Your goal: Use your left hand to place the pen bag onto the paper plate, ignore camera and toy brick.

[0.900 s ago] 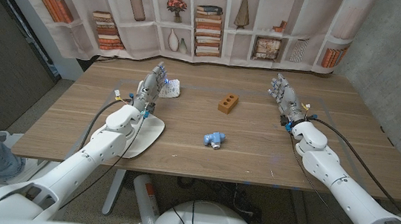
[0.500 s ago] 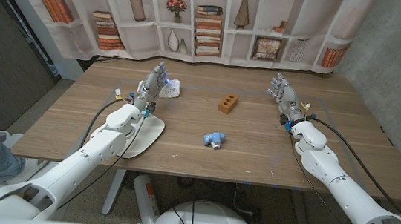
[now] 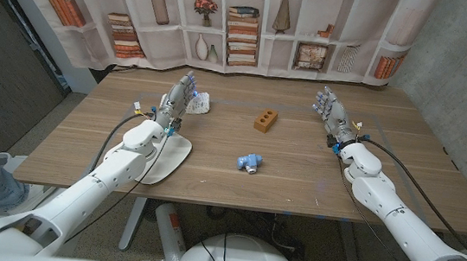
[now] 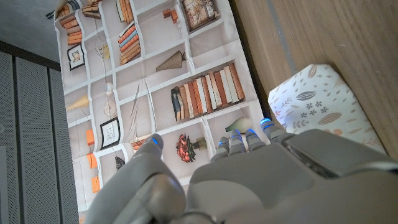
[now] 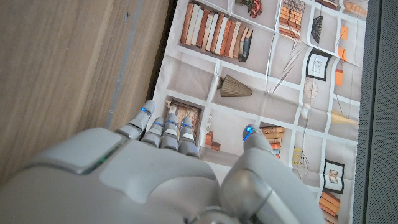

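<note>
**Left robot hand lined up on the pen bag, nothing picked up yet**

So your left robot hand (image 3: 177, 100) is up off the bench (image 3: 298, 176) with fingers spread wide and holding nothing, parked just short of the pen bag (image 3: 200, 103). The bag, white with a leaf print, lies at the far left of the bench, right past your fingertips, so you're set up to reach in and close on it. The paper plate (image 3: 165, 158) sits nearer the robot, mostly under your left forearm, so I'd guess the carry is a short pull back.

Your right robot hand (image 3: 330, 107) is raised, fingers apart and empty, well out of the way. The toy brick (image 3: 264, 120) and the little blue camera (image 3: 250, 162) sit mid-bench, off your path.
</note>
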Controlling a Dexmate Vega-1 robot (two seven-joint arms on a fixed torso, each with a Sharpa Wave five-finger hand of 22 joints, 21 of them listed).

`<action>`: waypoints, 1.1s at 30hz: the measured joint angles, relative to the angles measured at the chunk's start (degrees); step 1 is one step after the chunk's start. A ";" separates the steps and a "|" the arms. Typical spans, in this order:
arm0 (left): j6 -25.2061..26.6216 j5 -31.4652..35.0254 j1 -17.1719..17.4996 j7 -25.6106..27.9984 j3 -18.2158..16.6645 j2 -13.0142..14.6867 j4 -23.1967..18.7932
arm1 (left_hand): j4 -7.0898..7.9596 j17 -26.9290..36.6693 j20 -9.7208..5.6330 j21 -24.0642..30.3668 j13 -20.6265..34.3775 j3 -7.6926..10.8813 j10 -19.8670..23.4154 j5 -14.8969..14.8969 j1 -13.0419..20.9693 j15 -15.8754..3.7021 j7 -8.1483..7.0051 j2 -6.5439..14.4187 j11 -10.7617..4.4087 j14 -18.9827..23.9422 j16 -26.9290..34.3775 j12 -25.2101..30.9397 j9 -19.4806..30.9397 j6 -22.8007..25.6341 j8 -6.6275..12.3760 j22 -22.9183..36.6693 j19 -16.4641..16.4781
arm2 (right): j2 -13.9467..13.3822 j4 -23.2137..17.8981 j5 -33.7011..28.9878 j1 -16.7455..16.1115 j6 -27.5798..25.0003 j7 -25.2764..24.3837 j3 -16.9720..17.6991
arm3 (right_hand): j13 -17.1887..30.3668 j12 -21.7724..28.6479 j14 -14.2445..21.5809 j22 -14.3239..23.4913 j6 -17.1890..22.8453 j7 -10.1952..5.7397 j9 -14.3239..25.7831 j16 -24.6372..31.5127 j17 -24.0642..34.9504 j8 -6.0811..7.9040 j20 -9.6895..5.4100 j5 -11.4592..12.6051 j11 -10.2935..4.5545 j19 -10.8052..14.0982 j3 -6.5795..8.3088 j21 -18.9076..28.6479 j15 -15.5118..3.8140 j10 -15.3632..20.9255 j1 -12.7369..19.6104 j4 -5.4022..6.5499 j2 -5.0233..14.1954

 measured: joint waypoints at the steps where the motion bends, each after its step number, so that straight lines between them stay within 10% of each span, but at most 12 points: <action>1: 0.10 0.12 0.02 0.19 0.00 0.02 -0.05 | 0.00 -0.05 0.00 0.00 -0.07 0.00 0.47 0.00 0.00 0.00 -0.06 0.00 0.09 0.00 0.00 0.00 0.00 0.06 0.00 0.00 0.00 | -0.14 -0.31 0.00 -0.23 0.00 -0.01 0.03 | 0.00 0.00 0.00 0.00 0.13 0.13 0.00 0.00 0.00 0.00 0.00 0.00 -0.01 0.00 0.00 0.00 0.00 0.01 0.21 0.00 0.21; 33: -1.58 2.11 2.23 1.58 -2.00 3.40 -5.22 | -0.48 -0.09 0.00 -0.62 -0.27 -0.01 1.51 0.39 0.75 -0.26 -0.16 0.30 -0.33 1.16 0.00 0.00 -0.01 1.60 0.00 -0.01 0.01 | -1.10 -3.26 -0.26 -2.50 -0.48 -2.23 0.62 | -0.01 0.00 0.01 -0.01 0.41 0.20 -0.01 0.00 -0.01 0.00 -0.31 -0.39 -0.20 0.31 -0.29 -0.87 0.00 0.82 0.97 -0.28 0.97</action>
